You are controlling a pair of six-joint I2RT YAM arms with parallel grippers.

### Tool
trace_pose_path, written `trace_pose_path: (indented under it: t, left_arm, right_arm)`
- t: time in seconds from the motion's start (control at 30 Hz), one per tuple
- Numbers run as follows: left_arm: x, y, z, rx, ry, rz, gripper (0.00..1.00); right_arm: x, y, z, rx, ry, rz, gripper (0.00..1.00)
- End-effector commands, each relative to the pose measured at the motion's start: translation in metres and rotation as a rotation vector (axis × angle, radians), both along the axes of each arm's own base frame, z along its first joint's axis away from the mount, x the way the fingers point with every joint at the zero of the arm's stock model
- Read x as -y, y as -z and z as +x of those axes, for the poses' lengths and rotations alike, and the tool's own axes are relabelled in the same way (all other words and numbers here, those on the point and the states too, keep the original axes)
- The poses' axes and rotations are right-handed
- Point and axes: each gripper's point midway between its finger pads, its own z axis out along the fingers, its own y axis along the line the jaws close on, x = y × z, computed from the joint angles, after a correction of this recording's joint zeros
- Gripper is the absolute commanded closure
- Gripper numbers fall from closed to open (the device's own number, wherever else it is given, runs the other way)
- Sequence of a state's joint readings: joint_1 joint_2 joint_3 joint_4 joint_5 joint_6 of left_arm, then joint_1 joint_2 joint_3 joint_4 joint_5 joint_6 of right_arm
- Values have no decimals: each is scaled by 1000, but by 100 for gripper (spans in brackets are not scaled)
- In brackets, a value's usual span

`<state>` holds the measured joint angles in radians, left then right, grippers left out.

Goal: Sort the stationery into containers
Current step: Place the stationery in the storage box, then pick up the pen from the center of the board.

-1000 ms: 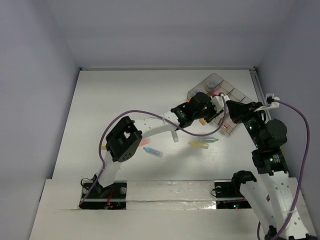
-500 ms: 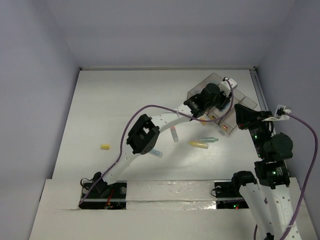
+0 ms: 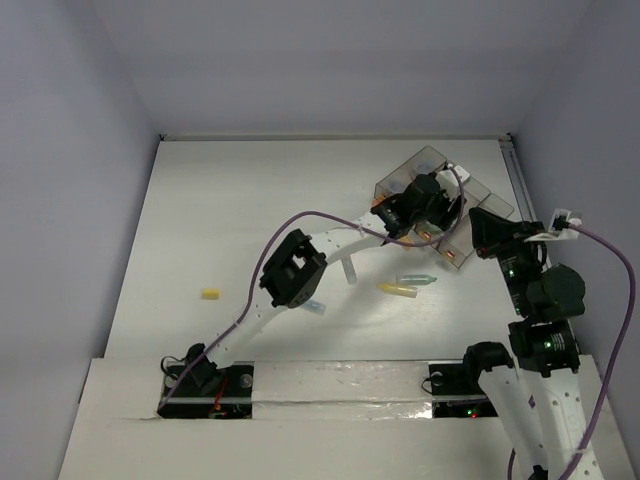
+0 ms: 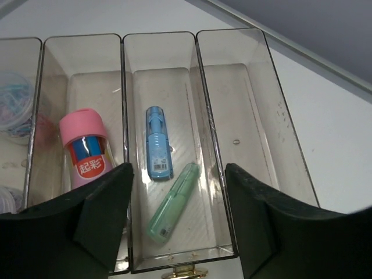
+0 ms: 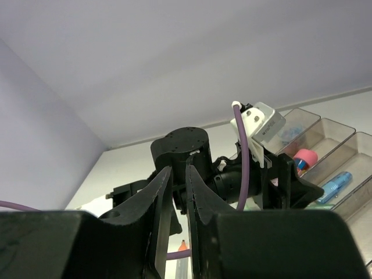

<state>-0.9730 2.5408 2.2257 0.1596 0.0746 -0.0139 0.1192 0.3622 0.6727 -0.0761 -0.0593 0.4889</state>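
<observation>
While above the tray (image 4: 244, 104), left pincer (image 4: 177, 174) agape and empty; right pincer (image 5: 178, 171) tight.

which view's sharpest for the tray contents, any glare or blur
Left wrist: sharp, evenly lit; the tray walls smoky but see-through, the print on the pink marker legible, the blue marker and green marker crisp. Top external: soft light, faint shadows, the tray small and partly hidden by the left arm. Right wrist: the right pincer looms dark and soft-focus in the foreground.
</observation>
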Motion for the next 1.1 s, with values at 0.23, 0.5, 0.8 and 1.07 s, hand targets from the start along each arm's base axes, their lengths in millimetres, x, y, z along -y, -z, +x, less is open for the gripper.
trace_pose_path:
  t: [0.23, 0.5, 0.8, 1.07]
  left_arm:
    - [-35, -155, 8, 80, 0, -295, 25]
    - [-166, -234, -4, 64, -163, -531, 24]
    - [-313, -189, -58, 14, -474, -546, 18]
    - [-365, -137, -102, -86, -562, -498, 16]
  right_arm:
    - [-14, -7, 7, 6, -76, -49, 78]
    - [-39, 11, 19, -73, -210, -74, 79]
    - [-65, 23, 28, -124, -371, -63, 79]
    - [-88, 58, 55, -274, -422, -75, 76]
